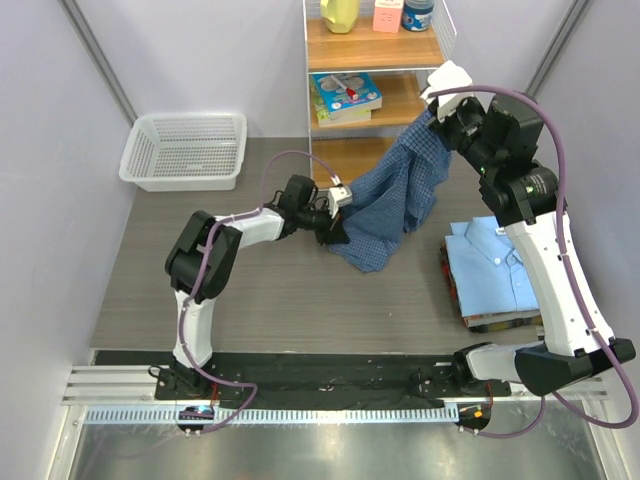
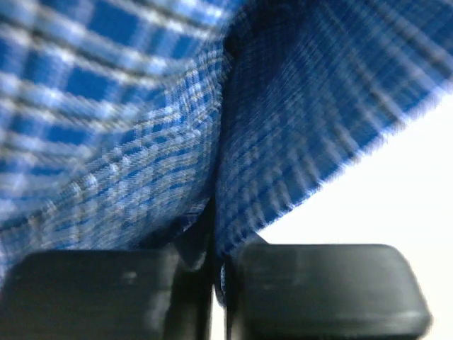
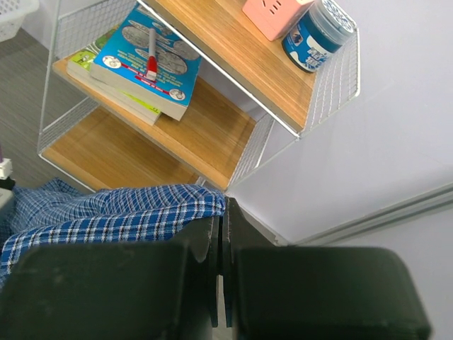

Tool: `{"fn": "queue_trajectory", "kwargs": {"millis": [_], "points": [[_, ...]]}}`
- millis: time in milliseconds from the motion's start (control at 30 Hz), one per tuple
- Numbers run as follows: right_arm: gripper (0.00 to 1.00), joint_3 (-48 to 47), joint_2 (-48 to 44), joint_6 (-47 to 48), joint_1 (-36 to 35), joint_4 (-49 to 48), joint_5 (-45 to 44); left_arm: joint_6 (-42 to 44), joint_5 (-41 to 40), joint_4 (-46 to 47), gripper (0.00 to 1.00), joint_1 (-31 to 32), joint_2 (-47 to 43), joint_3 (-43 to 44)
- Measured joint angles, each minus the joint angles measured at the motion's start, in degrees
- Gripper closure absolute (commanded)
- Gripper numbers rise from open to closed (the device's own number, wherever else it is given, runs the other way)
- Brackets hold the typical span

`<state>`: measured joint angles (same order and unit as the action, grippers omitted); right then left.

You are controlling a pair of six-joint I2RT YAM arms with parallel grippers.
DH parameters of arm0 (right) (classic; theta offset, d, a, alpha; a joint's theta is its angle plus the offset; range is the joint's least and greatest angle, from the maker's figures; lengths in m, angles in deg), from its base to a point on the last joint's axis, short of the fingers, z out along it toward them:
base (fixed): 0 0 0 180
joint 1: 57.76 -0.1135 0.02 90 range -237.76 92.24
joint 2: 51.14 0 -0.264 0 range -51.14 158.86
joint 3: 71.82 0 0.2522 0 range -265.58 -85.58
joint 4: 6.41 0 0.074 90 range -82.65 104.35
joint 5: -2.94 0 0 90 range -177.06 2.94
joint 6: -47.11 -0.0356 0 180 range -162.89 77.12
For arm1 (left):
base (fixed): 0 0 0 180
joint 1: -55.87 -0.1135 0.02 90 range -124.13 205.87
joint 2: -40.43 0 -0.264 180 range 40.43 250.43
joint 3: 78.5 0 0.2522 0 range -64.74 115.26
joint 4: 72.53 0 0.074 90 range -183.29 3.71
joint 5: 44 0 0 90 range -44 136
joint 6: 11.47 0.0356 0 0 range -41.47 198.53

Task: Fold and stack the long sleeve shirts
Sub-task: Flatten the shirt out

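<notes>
The dark blue checked shirt [image 1: 398,200] hangs in the air between my two grippers, its lower end just above the table. My right gripper [image 1: 437,112] is raised high at the back right and is shut on the shirt's upper edge [image 3: 141,216]. My left gripper [image 1: 338,205] is lower, at the table's middle, and is shut on the shirt's left edge; its cloth [image 2: 141,127] fills the left wrist view. The light blue shirt [image 1: 495,265] lies folded at the right, on a stack of folded shirts.
A white mesh basket [image 1: 186,150] stands at the back left. A wooden wire shelf [image 1: 375,90] stands at the back centre with books [image 3: 145,60], a pink box and a blue jar [image 3: 320,32]. The grey table [image 1: 230,290] lies below.
</notes>
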<state>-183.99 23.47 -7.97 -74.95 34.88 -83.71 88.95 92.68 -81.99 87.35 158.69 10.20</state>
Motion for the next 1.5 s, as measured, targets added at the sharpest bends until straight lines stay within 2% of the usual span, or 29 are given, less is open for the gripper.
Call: {"fn": "queue_trajectory", "kwargs": {"millis": [100,200,300,400,467,533,633,733,833,933,1033,1200,1300,1367,1433,1500], "points": [[0.99,0.02,0.0,0.76,0.02,-0.02,-2.1,-0.66,-0.61,-4.61,1.0,-0.7,-3.28,-0.24],[0.99,0.59,-0.26,1.29,0.17,-0.15,-4.28,-0.5,-1.57,-14.53,1.0,-3.72,-13.11,-1.05],[0.99,2.67,-1.31,1.66,0.61,-0.11,-5.92,2.01,-4.13,-26.49,1.0,-13.0,-24.98,3.48],[0.99,4.2,-2.1,1.62,0.92,-0.07,-7.58,5.66,-9.55,-36.61,1.0,-23.87,-31.3,15.21],[0.99,4.92,-2.69,1.33,0.92,0.02,-8.02,8.94,-13.68,-42.14,1.0,-28.65,-35.26,21.55],[0.99,5.31,-3.58,0.92,0.61,0.79,-7.89,11.56,-16.26,-46.27,1.0,-29.68,-40.33,23.89],[0.99,5.46,-6.51,0.31,0.39,2.47,-7.76,14.25,-20.09,-50.69,1.0,-29.09,-50.53,22.12],[0.99,5.42,-10.99,0.11,-0.09,2.99,-7.13,14.75,-25.05,-49.81,1.0,-29.05,-59.93,18.29],[0.99,4.37,-13.9,0.46,-0.5,2.51,-6.19,15.26,-29.33,-46.69,1.0,-28.92,-64.87,17.25],[0.99,1.66,-13.18,1.14,-0.57,0.26,-5.73,15.69,-32.22,-43.1,1.0,-28.87,-63.56,19.71],[0.99,-0.24,-9.18,2.54,-0.55,-3.63,-5.33,16.35,-34.8,-38.62,1.0,-28.89,-58.23,19.82],[0.99,-7.34,7.1,5.49,-0.15,-8.28,-6.51,15.65,-36.46,-33.42,1.0,-30.64,-44.11,18.62],[0.99,-18.38,21.42,5.99,0.09,-7.15,-7.28,11.98,-35.85,-32.83,1.0,-33.14,-31.82,23.76],[0.99,-27.39,29.64,6.01,0.09,-5.03,-7.48,8.92,-34.23,-34.47,1.0,-34.8,-24.61,31.21],[0.99,-33.24,33.24,5.9,0.09,-2.08,-7.52,6.4,-32.0,-35.5,1.0,-35.93,-21.64,37.24],[0.99,-34.69,32.15,5.66,0.11,-0.42,-7.3,4.87,-29.2,-36.28,1.0,-36.79,-22.56,40.74]]}}
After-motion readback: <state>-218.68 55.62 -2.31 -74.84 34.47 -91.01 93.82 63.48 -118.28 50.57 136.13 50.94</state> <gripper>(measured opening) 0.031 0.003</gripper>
